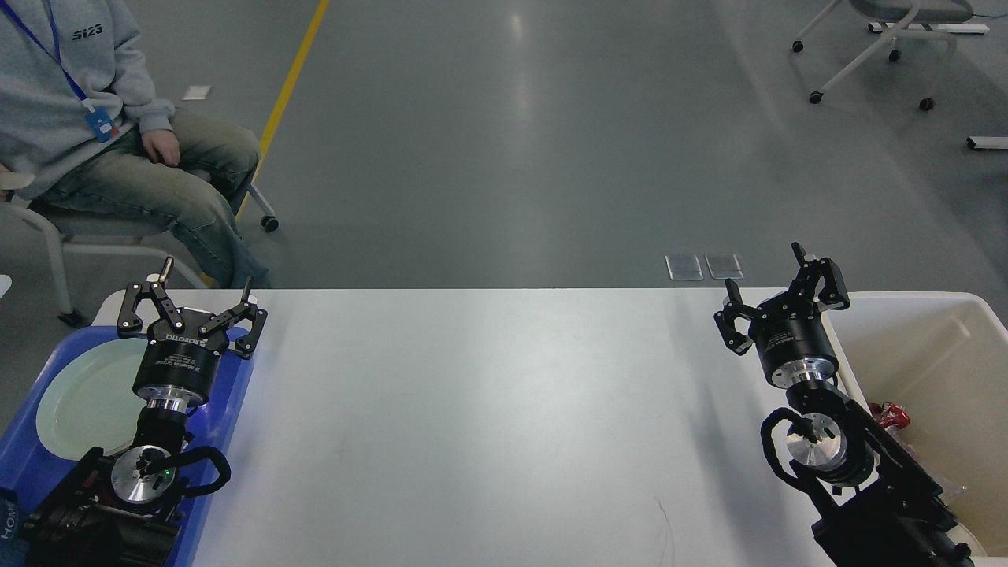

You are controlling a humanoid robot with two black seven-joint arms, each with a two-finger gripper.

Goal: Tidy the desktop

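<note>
The desktop (504, 409) is a wide white tabletop with rounded corners, bare across its middle. My left gripper (206, 277) stands open over the tabletop's far left corner, above the rim of the blue tray, holding nothing. Over the far right corner, my right gripper (765, 269) is open too and empty, just left of the beige bin.
A blue tray (228, 409) at the left holds a pale green plate (83, 398). A beige bin (929, 354) at the right holds a red item (891, 415) and crumpled clear wrapping. A seated person (102, 134) is beyond the far left corner.
</note>
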